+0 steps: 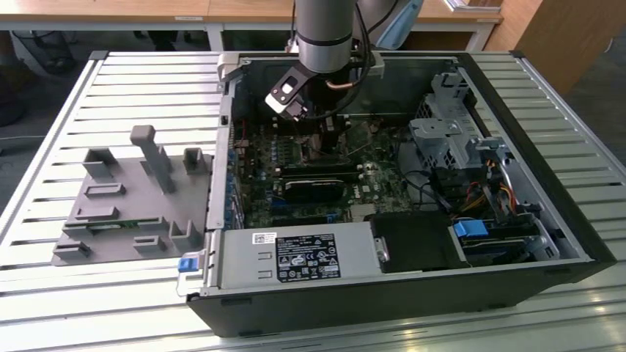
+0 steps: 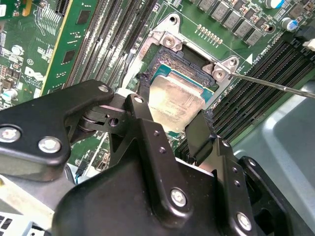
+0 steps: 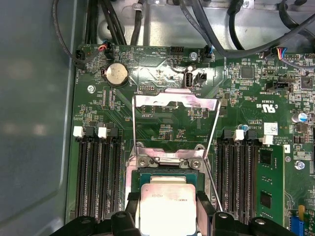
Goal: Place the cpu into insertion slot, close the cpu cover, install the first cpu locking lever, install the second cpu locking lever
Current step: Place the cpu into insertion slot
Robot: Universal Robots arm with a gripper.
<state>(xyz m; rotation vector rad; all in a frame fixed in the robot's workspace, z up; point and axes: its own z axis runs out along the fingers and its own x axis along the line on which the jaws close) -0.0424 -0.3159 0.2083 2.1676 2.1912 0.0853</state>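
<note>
Checking how the chip squares with its socket is the point to attend to. The black two-fingered gripper (image 2: 172, 117) is clenched on the cpu (image 2: 174, 98), a small flat square chip with a silvery-grey metal top and a thin greenish rim. One black finger bears on each of two opposite edges.

Note that the cpu lies directly over the insertion slot (image 2: 191, 63), a small square dark socket recess with a silver metal rim. The slot sits near the middle of the green motherboard (image 3: 246, 98), between two banks of long black memory slots (image 3: 98, 172). In the second wrist view, a strip of dark recess shows beyond the chip's far edge. The chip's edges run roughly parallel to the slot's rim. You cannot tell from these views whether the chip is fully seated or rests just above the contacts.

Observe that the cpu cover (image 3: 177, 100), a thin square silver metal frame plate with a large window, stands swung open at the slot's far edge. A thin silver wire locking lever (image 2: 275, 87) juts away from one slot corner, unlatched.
</note>
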